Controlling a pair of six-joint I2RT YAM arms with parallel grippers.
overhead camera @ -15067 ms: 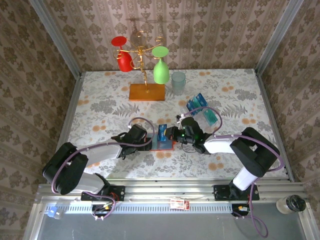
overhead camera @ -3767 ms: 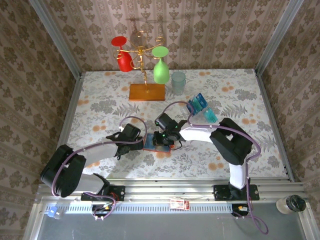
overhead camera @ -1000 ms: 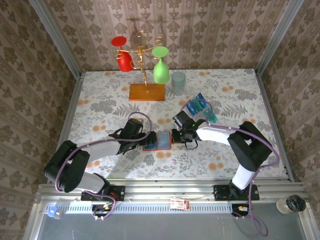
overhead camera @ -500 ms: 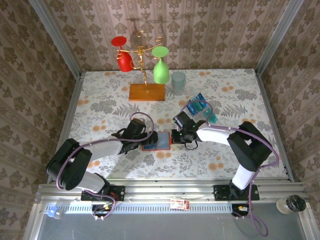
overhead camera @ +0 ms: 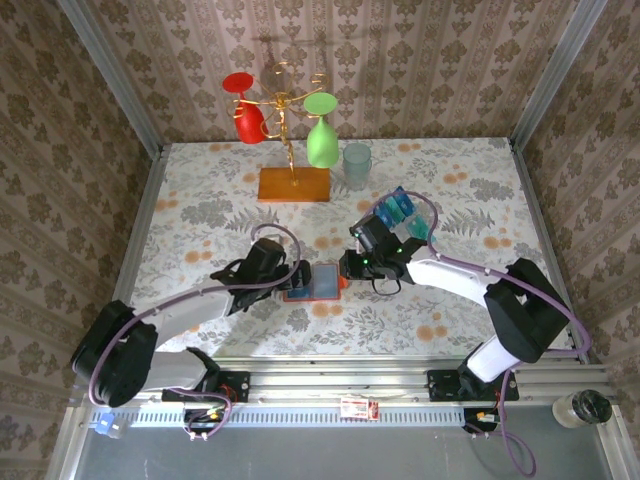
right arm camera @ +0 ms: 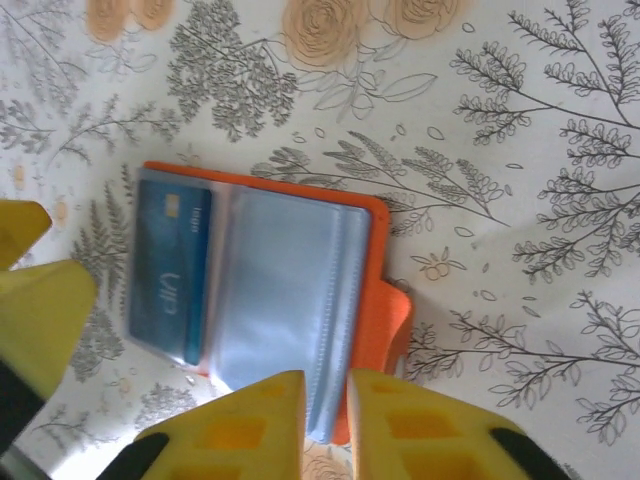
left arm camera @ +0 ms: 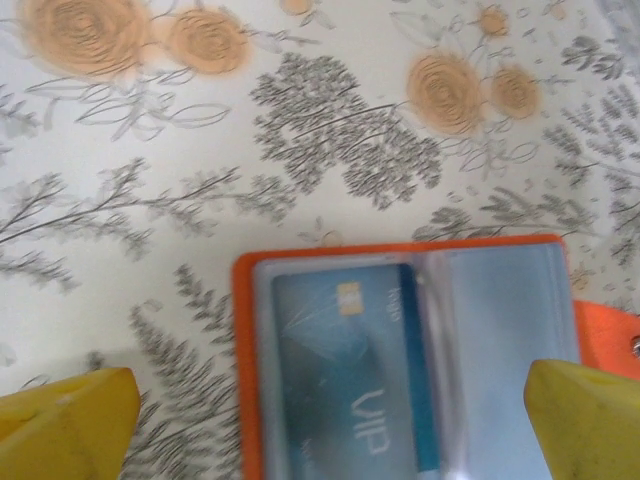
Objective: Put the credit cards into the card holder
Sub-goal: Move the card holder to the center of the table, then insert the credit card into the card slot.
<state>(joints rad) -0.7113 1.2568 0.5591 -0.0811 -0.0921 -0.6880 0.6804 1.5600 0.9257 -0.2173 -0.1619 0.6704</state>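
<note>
While the card holder [right arm camera: 280, 290] lies open mid-frame, we see one card [right arm camera: 168, 262] inside
Left gripper [left arm camera: 325, 430] spread; right gripper [right arm camera: 325, 420] nearly closed

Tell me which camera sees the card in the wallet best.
Right wrist: the whole card lies in the holder, lettering visible. Left wrist shows it bigger but cut off below. Top external shows a small blue patch.

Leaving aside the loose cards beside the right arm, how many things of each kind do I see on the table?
goblets: 2, the red goblet and the green goblet
tumbler: 1
stand: 1
card holder: 1
card inside it: 1
total: 6
</note>
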